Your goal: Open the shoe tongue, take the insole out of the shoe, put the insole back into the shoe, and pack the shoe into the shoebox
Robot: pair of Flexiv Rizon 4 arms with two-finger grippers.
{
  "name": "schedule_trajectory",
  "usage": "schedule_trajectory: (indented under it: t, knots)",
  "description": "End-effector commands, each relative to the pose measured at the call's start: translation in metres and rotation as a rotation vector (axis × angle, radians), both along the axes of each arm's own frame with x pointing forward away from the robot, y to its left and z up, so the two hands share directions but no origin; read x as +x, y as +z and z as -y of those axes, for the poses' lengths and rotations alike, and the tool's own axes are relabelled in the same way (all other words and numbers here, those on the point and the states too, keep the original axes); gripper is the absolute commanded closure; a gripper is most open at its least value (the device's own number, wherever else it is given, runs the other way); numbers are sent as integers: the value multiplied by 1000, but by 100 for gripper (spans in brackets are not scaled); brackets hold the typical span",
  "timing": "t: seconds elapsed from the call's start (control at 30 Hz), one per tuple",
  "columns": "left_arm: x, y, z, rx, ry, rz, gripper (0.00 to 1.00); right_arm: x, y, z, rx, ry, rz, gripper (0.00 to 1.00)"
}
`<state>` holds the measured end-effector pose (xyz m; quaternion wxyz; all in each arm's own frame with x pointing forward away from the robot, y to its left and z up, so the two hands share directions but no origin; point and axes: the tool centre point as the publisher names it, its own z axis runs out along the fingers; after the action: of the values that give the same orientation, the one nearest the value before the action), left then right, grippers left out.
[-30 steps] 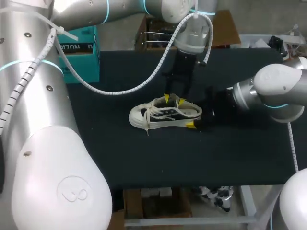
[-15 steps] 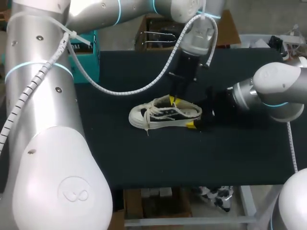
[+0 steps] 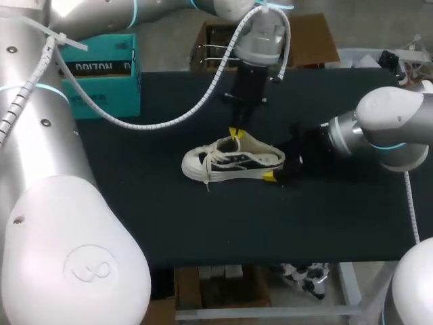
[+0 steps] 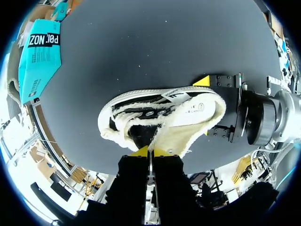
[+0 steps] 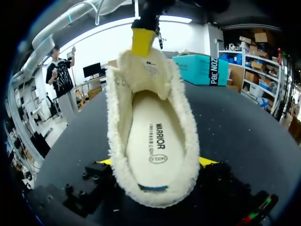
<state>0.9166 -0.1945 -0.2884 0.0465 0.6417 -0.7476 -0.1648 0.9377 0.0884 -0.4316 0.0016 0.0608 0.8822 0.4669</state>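
The sneaker (image 3: 233, 161) stands upright in the middle of the black table (image 3: 135, 203), its heel clamped between the right gripper's (image 5: 156, 162) yellow tips. The left gripper (image 4: 151, 151), fingers nearly together, pinches the top edge of the fleecy tongue (image 5: 141, 70) (a thin hold, I'd say). It's best to draw the tongue gently up and toward the toe with the heel braced, baring the insole (image 5: 153, 136).

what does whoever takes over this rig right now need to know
Left gripper: jaws shut on the cream fleecy tongue of the white fleece-lined canvas sneaker, held up.
Right gripper: shut on the sneaker's heel.
White printed insole lies inside. Teal cardboard shoebox sits at the far left of the black table.
Under way: tongue opening.
Left: insole out, back in, shoe boxed.
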Motion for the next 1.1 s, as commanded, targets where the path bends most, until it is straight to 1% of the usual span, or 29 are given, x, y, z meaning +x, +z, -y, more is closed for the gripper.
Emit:
schedule_trajectory:
  t: [0.03, 0.1, 0.13, 0.2, 0.27, 0.33, 0.37, 0.43, 0.5, 0.7, 0.73, 0.83, 0.87, 0.93, 0.97, 1.03, 1.1]
  knots:
    - [-21, 1, -34, -210, 57, 187, 100, 2, -8, 0, 3, 1, 0, 100]
    - [-22, -1, -43, -239, 77, 199, 100, 2, -8, 0, 3, 1, 0, 100]
    - [-23, -2, -47, -241, 98, 216, 100, 2, -8, 0, 3, 1, 0, 100]
    - [-26, -7, -54, -270, 124, 233, 100, 2, -8, 0, 3, 1, 0, 100]
    - [-27, -12, -60, -279, 180, 274, 100, 2, -8, 0, 3, 1, 0, 100]
    - [-28, -16, -65, -308, 196, 271, 100, 2, -8, 0, 3, 1, 0, 100]
    - [-27, -18, -67, -298, 224, 285, 100, 2, -8, 0, 3, 1, 0, 100]
    - [-24, -22, -71, -306, 252, 295, 100, 2, -8, 0, 3, 1, 0, 100]
    - [-20, -28, -73, -288, 285, 308, 100, 2, -8, 0, 3, 1, 0, 100]
    - [-8, -41, -76, -305, 303, 276, 100, 2, -8, 0, 3, 1, 0, 100]
    - [-7, -43, -76, -307, 298, 262, 100, 2, -8, 0, 3, 1, 0, 100]
    - [-7, -46, -76, -313, 284, 247, 100, 2, -8, 0, 3, 1, 0, 100]
    - [-7, -46, -76, -320, 278, 242, 98, 2, -8, 0, 3, 1, 0, 100]
    - [-8, -42, -78, -336, 264, 244, 87, 2, -8, 0, 3, 1, 0, 100]
    - [-9, -38, -80, -346, 255, 249, 86, 2, -8, 0, 3, 1, 0, 100]
    - [-11, -26, -82, -379, 214, 259, 81, 2, -8, 0, 3, 1, 0, 100]
    - [-14, -8, -81, -417, 139, 281, 78, 2, -8, 0, 3, 1, 0, 100]
